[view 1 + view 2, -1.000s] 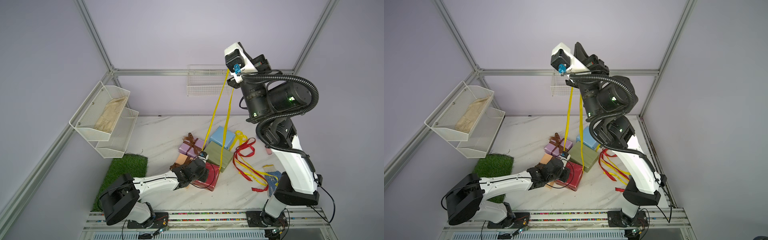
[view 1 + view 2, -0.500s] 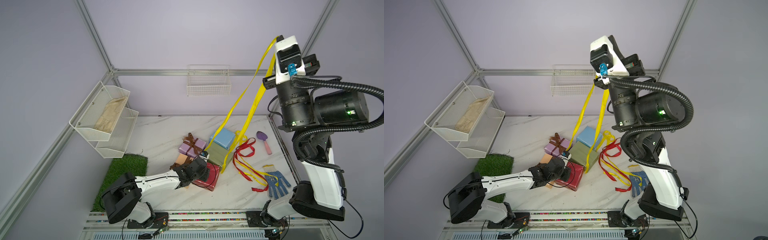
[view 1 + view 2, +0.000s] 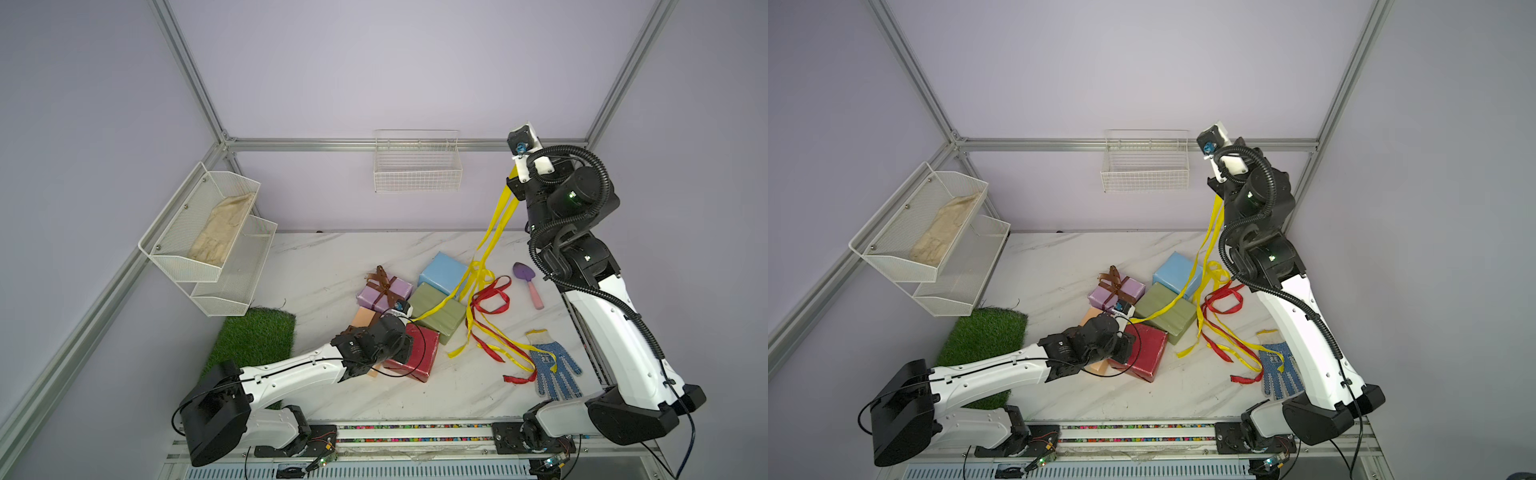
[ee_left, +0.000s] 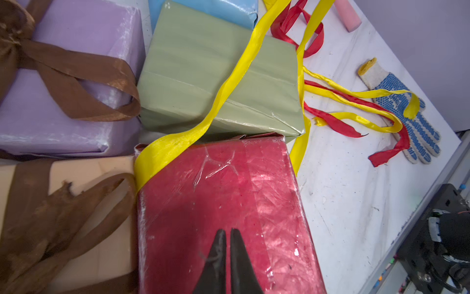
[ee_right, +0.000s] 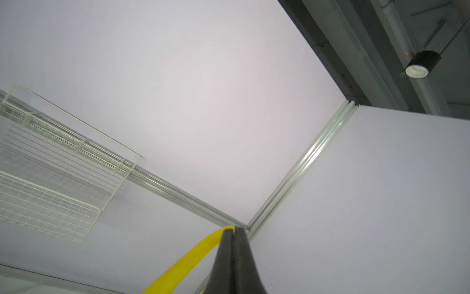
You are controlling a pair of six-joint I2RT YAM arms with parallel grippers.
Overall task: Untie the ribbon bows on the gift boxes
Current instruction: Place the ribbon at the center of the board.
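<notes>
Lilac walls and aluminium rails enclose the marble counter [image 3: 332,266]. Over the dark red box [image 4: 229,191] hangs the left pincer [image 4: 228,231], jaws almost together, gripping nothing. High up, at 2 o'clock from the boxes, the right pincer [image 5: 234,229] is clamped on a yellow ribbon [image 3: 494,220]. That ribbon slopes down across the olive box [image 3: 436,311] to the red box's far corner and tucks down its side.

At 11 o'clock from the red box sits the lilac box [image 3: 384,293], its brown bow [image 3: 380,279] tied. At 10 o'clock is the peach box [image 4: 96,203], wrapped in brown ribbon [image 4: 50,216]. The blue box [image 3: 442,272] lies beyond the olive one. At 3 o'clock a red ribbon [image 3: 490,297] and a second yellow ribbon [image 4: 412,108] lie loose, reaching a dotted glove [image 3: 555,368].
</notes>
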